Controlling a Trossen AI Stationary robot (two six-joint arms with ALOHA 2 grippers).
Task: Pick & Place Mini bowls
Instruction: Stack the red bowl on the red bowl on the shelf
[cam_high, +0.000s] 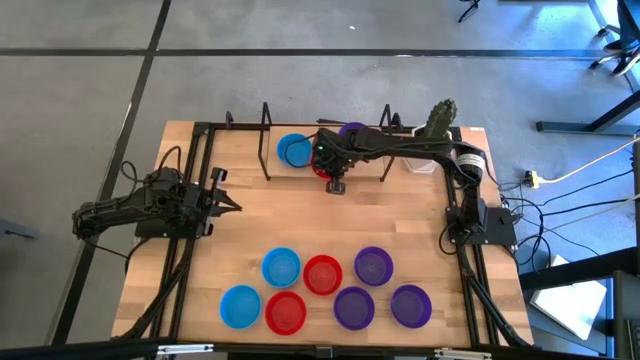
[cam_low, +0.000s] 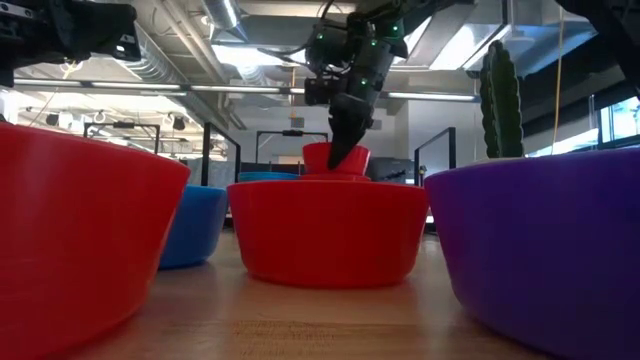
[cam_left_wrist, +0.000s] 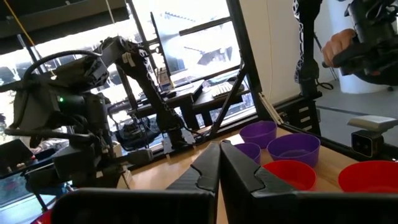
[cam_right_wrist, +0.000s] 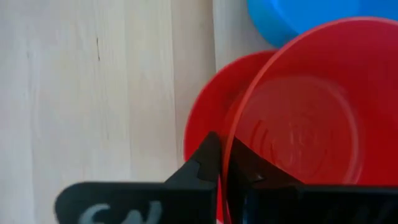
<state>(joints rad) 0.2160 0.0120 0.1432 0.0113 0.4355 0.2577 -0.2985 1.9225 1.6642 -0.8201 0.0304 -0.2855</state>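
Several mini bowls in blue, red and purple stand upright near the table's front edge, among them a red bowl (cam_high: 322, 274) (cam_low: 328, 230). At the far edge sit a blue bowl (cam_high: 293, 150), a purple bowl (cam_high: 352, 130) and a red bowl (cam_right_wrist: 208, 106). Just over that red one is another red bowl (cam_right_wrist: 298, 124) (cam_low: 335, 158), with my right gripper (cam_high: 335, 183) (cam_right_wrist: 222, 146) shut on it. My left gripper (cam_high: 232, 205) (cam_left_wrist: 221, 146) waits shut at the table's left, touching nothing. My right gripper pinches the red bowl's rim (cam_right_wrist: 231, 134), one finger outside the wall and one inside the hollow. The fingers slant down from above. The bowl sits mouth up over the lower red bowl; whether the two touch, I cannot tell.
A white pot with a cactus (cam_high: 437, 125) stands at the far right. Black metal uprights (cam_high: 265, 140) flank the far bowls, and dark rails (cam_high: 185, 250) run along both table sides. A person's hand (cam_left_wrist: 339, 43) shows beyond the table. Bare wood lies mid-table.
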